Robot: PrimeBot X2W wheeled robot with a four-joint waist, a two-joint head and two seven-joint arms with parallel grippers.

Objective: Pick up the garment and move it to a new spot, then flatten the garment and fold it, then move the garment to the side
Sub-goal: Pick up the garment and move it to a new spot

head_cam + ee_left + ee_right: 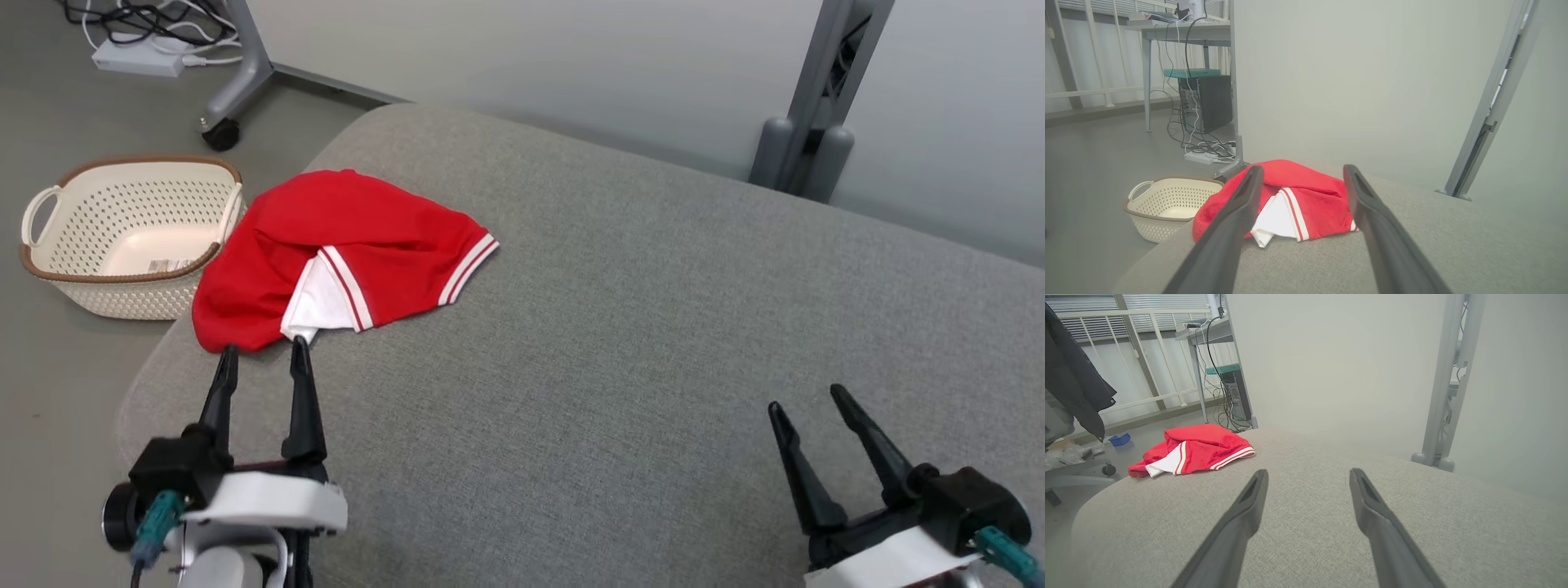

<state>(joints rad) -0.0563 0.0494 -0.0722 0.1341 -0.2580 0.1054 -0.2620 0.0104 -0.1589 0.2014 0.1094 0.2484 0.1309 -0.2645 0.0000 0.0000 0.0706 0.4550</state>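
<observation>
A red garment (343, 245) with white trim and a white inner part lies crumpled near the far left corner of the grey cushioned surface (620, 327). My left gripper (265, 345) is open, its fingertips just short of the garment's near edge, with nothing between them. Through the left wrist view the garment (1306, 192) sits straight ahead between the two open fingers (1237, 212). My right gripper (804, 396) stands open at the lower right, over bare cushion and far from the garment. The garment (1196, 447) appears far off to the left in the right wrist view.
A cream perforated basket (131, 237) stands on the floor just left of the cushion, beside the garment. A grey wheeled frame leg (237, 73) and cables lie beyond it. A grey post (808, 122) rises at the far right behind the cushion.
</observation>
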